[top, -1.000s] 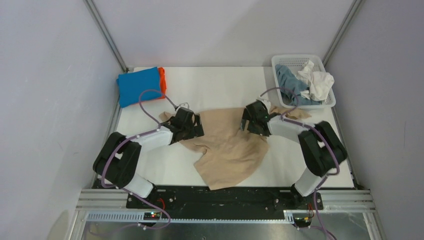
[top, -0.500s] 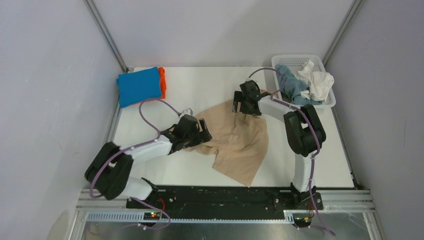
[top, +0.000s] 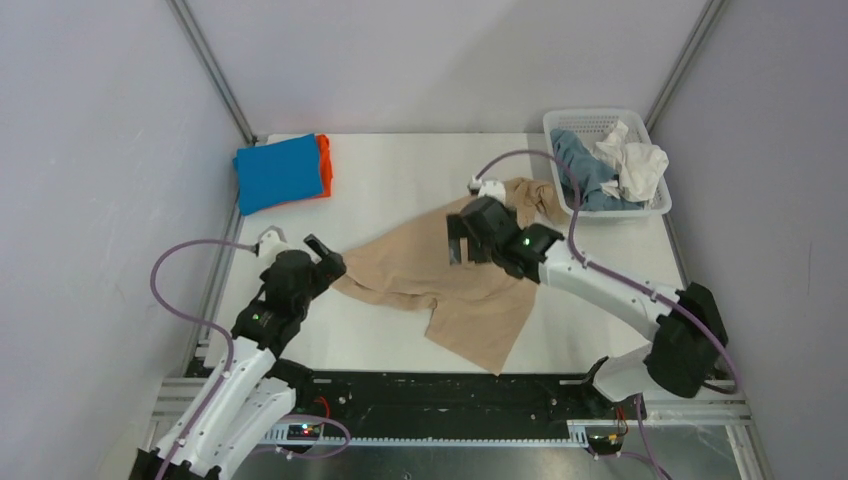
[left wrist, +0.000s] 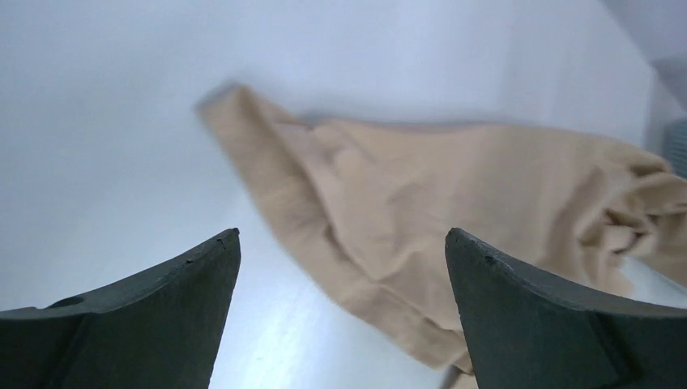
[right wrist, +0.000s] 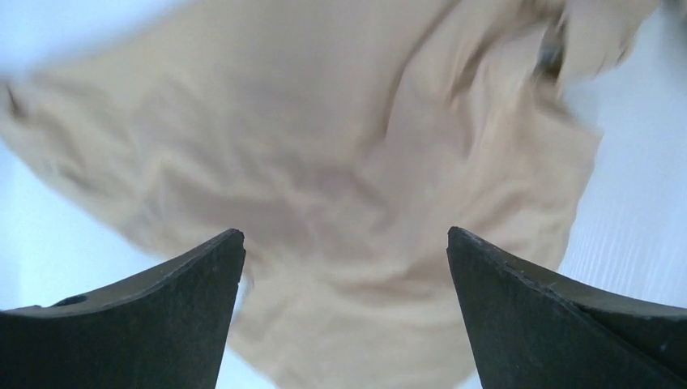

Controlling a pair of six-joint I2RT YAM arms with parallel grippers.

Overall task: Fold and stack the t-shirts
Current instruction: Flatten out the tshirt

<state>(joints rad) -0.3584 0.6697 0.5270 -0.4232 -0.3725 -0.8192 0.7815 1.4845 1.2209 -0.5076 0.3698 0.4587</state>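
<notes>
A beige t-shirt (top: 450,285) lies crumpled across the middle of the table, one end bunched beside the basket. My left gripper (top: 328,258) is open just off the shirt's left tip, and the left wrist view shows the beige t-shirt (left wrist: 421,194) ahead of my empty left gripper (left wrist: 342,235). My right gripper (top: 458,243) hovers open over the shirt's upper middle. In the right wrist view the beige t-shirt (right wrist: 324,146) fills the space under my right gripper (right wrist: 346,232). A folded blue t-shirt (top: 278,172) rests on an orange t-shirt (top: 324,160) at the far left.
A white mesh basket (top: 597,120) at the far right corner holds a grey-blue t-shirt (top: 583,165) and a white t-shirt (top: 636,165). Grey walls close in the table on the left, right and back.
The left gripper drew back left and up, off the shirt. The right gripper rose over the shirt's middle. The shirt's left end now stretches out leftward.
</notes>
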